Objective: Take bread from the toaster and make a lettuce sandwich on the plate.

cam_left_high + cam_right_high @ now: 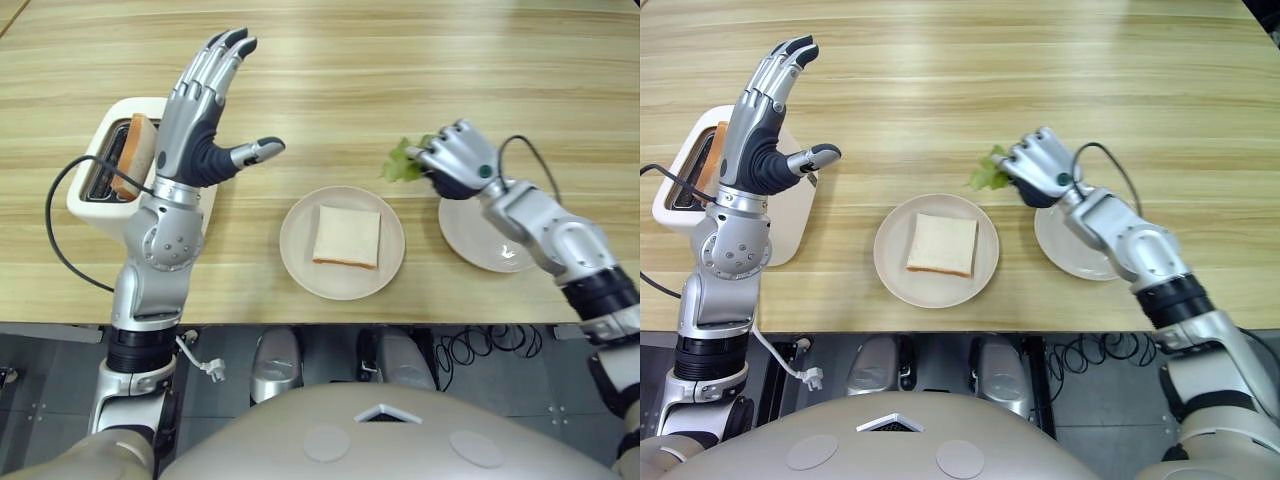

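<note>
A slice of bread (347, 236) lies flat in the middle of a round cream plate (295, 240) at the near edge of the wooden bench (400, 60). The slice is square and pale white, with a thin tan crust showing along its near side, and it sits slightly turned on the plate.

A white toaster (82, 205) stands to the left, with a black cable (55, 230) from the left arm looping across it. A second slice (138, 150) stands on edge in a slot, its upper part sticking out and its crust light brown.

The left hand (200, 110) is raised over the toaster's right side. Its fingers are straight and spread, the thumb juts out to the right, and it holds nothing.

The right hand (460, 160) is curled and pinches a piece of lettuce (402, 162) at its fingertips. The leaf is small, crinkled and light green, and it pokes out to the left of the fingers. It is held above the bench between the two plates, near the far left edge of a second cream plate (475, 240). That plate sits to the right of the first, partly covered by the right forearm.
</note>
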